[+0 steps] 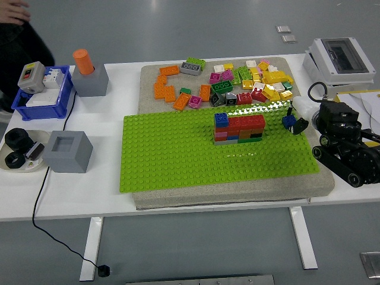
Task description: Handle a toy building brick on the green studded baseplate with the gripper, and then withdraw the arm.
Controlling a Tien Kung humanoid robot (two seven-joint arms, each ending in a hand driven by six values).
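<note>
— What is the right hand (295,123) doing?
— It comes in from the right over the edge of the green studded baseplate (178,154), fingertips pinched on a small blue toy brick (289,122).
— And nearby?
— Left of it, apart, a stacked block of red, blue and grey bricks (238,128) stands on the plate. Behind lies a loose pile of coloured bricks (237,83).
— Anyone else?
— A person's hand (13,12) at the top left corner.
</note>
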